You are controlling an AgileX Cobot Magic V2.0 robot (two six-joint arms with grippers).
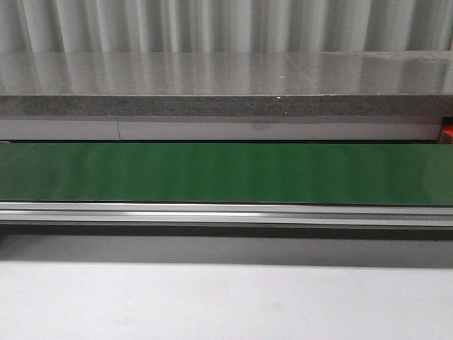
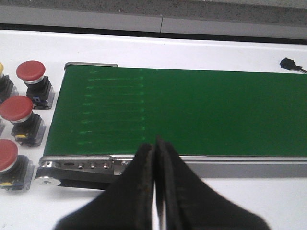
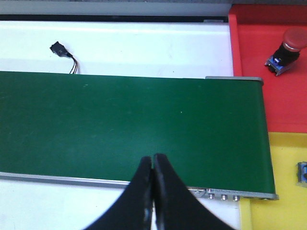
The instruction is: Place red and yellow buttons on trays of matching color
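In the left wrist view, three red buttons (image 2: 30, 72) (image 2: 16, 109) (image 2: 6, 154) stand on the white table beside the end of the green conveyor belt (image 2: 192, 110); a yellow button (image 2: 1, 68) peeks in at the edge. My left gripper (image 2: 156, 143) is shut and empty over the belt's near rail. In the right wrist view, a red tray (image 3: 268, 67) holds one red button (image 3: 288, 45) standing upright, and a yellow tray (image 3: 288, 191) lies next to it. My right gripper (image 3: 153, 161) is shut and empty above the belt.
The green belt (image 1: 226, 173) spans the front view with a metal rail (image 1: 226, 212) along its near side and a grey stone ledge (image 1: 226, 92) behind. A small black connector with wires (image 3: 60, 50) lies on the white table beyond the belt. A blue-grey part (image 3: 302, 172) sits at the yellow tray's edge.
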